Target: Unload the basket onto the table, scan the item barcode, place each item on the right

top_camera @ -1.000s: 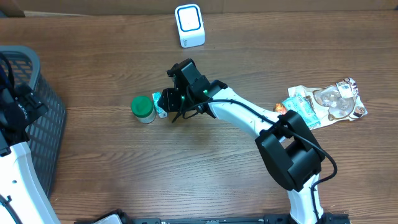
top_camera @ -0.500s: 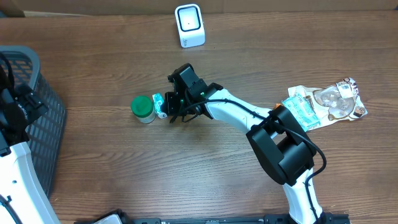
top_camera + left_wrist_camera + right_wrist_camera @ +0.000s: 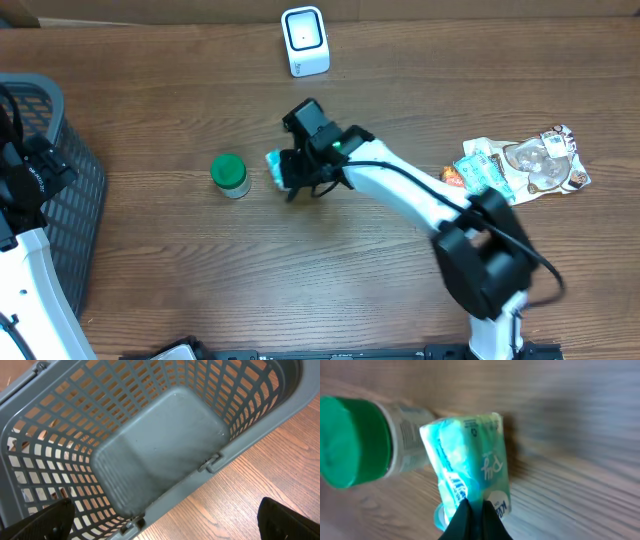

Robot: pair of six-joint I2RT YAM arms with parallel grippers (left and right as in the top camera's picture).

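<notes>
Step, as judged: grasp made, carry to scanner not yet done. Right tool [image 3: 474, 516] clenched on teal packet [image 3: 470, 462], frame centre in overhead view, near green-capped bottle [image 3: 229, 174]. Left tool [image 3: 167, 522] spread wide above basket [image 3: 235, 440]. Next move calls for letting go of packet near where it is, then grasping it again.

Teal packet [image 3: 470, 465] — white lettering, seemingly — green-capped bottle [image 3: 375, 440], grey lattice basket [image 3: 65, 420], wood-grain table [image 3: 300, 280]

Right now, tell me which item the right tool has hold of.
The teal packet, pinched at its edge in the right tool. The green-lidded jar stands free beside it, and the snack bags lie untouched farther off.
</notes>
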